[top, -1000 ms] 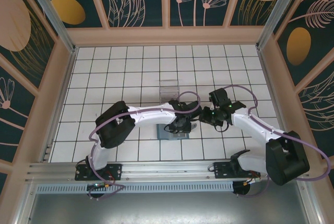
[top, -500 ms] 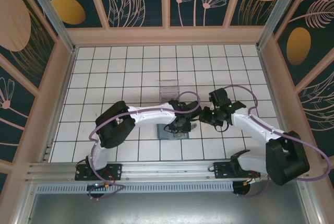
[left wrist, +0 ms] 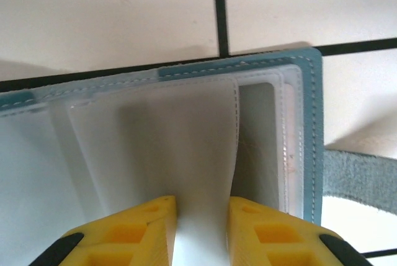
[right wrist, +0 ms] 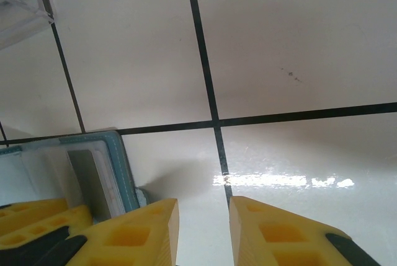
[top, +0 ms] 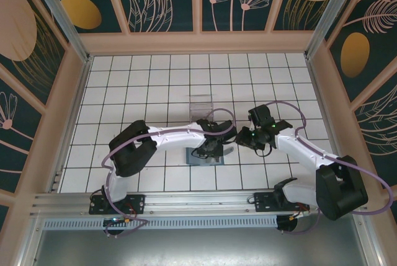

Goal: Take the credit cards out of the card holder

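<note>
Left gripper (left wrist: 201, 207) closing around a translucent inner leaf of the card holder (left wrist: 313, 123). Holder's teal stitched edges sit just ahead and right of it, bare tile (left wrist: 111, 12) beyond. Right gripper (right wrist: 203, 210) slightly apart and empty, holder corner at its left, open tile ahead.

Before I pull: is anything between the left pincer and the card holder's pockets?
Nothing visible. The left pincer is closing around a pale sheet standing out of the open card holder; whether card or sleeve is unclear.
</note>
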Controlling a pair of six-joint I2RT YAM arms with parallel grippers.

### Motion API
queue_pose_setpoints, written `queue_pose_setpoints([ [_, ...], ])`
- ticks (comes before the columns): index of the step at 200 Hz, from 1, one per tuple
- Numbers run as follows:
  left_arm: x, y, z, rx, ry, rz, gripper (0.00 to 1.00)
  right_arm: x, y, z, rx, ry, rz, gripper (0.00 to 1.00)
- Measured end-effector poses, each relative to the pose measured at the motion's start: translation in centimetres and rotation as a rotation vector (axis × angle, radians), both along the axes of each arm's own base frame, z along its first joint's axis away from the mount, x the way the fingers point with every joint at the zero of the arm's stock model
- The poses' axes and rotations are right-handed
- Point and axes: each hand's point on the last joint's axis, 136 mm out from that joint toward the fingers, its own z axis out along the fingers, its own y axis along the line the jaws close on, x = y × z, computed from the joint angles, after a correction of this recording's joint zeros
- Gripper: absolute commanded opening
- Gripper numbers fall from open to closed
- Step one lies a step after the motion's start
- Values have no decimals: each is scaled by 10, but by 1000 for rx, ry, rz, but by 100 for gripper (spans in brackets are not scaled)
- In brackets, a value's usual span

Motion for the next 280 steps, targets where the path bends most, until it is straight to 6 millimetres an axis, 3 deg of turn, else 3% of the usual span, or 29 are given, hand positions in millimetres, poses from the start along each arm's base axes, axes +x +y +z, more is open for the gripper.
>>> queue_pose_setpoints([
  [190,13,50,33,57,-82,39,28,12,28,12,17,3,40,29],
  [237,12,72,42,59,-101,63,27,16,39,16,18,-2,62,29],
  [280,3,100,34,93,-92,69,26,15,52,17,17,4,87,29],
])
